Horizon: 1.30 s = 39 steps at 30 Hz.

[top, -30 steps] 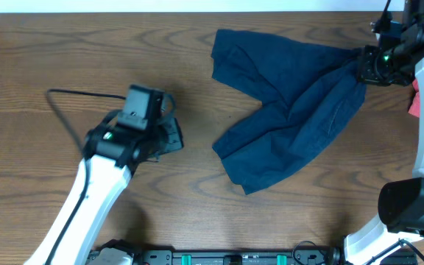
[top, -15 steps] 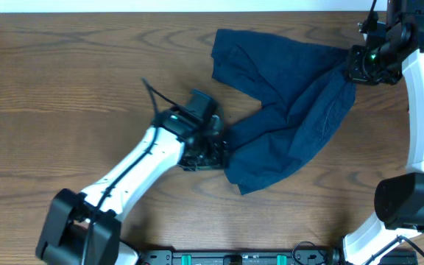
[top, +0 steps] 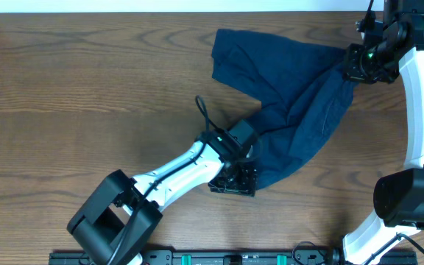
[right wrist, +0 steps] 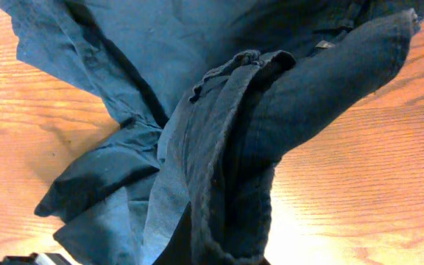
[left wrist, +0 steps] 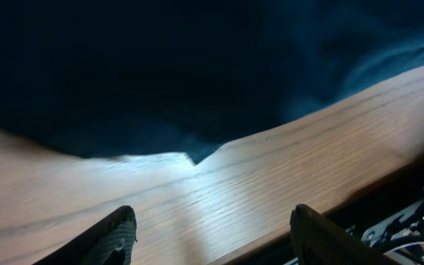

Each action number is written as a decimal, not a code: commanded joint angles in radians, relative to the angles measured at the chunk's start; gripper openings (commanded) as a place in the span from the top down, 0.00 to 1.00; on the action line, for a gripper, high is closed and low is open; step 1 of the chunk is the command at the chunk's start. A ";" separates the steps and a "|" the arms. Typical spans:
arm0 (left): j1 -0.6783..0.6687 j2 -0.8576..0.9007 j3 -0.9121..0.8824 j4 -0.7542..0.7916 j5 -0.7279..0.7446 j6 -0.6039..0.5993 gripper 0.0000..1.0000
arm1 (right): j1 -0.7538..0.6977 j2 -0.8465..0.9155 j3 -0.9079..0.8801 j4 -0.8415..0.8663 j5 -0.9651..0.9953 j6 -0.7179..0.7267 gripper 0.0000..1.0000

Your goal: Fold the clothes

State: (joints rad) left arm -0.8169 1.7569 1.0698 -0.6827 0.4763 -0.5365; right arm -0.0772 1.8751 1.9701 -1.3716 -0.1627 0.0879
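Fingers (left wrist: 120,234) of the left gripper (left wrist: 212,239) stand apart, low over bare table (left wrist: 219,191), and we note the edge of the clothes (top: 293,103) lying just beyond them. The left arm stretches diagonally from its near base toward the right, with its wrist at the garment's near corner. We find the right gripper (top: 357,65) clamped on a gathered bunch of fabric at the garment's far right end. Its arm runs up the right edge and bends inward. The navy garment lies rumpled across the table's right half.
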 commanded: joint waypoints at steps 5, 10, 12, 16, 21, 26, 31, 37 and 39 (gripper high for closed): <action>-0.019 0.050 -0.008 0.068 0.010 -0.077 0.30 | 0.009 0.009 0.011 0.006 -0.006 0.008 0.99; -0.019 0.120 -0.008 0.093 0.042 -0.105 0.30 | 0.009 0.009 0.011 0.004 -0.007 0.003 0.99; -0.020 0.135 -0.008 0.100 0.052 -0.105 0.30 | 0.008 0.009 0.011 0.003 -0.011 0.000 0.99; -0.020 0.143 -0.008 0.127 0.051 -0.105 0.30 | 0.008 0.009 0.011 0.003 -0.014 0.000 0.99; -0.020 0.195 -0.008 0.167 0.052 -0.148 0.29 | 0.008 0.009 0.011 0.002 -0.022 0.000 0.99; -0.019 0.260 -0.008 0.182 0.092 -0.171 0.43 | 0.008 0.009 0.011 -0.005 -0.022 -0.018 0.99; -0.008 0.262 -0.008 0.185 0.079 -0.204 0.54 | 0.008 0.009 0.011 -0.010 -0.029 -0.018 0.99; 0.021 0.262 -0.008 0.192 0.026 -0.249 0.94 | 0.008 0.009 0.011 -0.020 -0.033 -0.018 0.99; 0.035 0.262 -0.008 0.205 -0.003 -0.256 0.94 | 0.008 0.009 0.011 -0.024 -0.033 -0.018 0.99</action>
State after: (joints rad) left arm -0.8043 1.9598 1.1000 -0.4862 0.6483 -0.7643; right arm -0.0772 1.8751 1.9701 -1.3914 -0.1749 0.0834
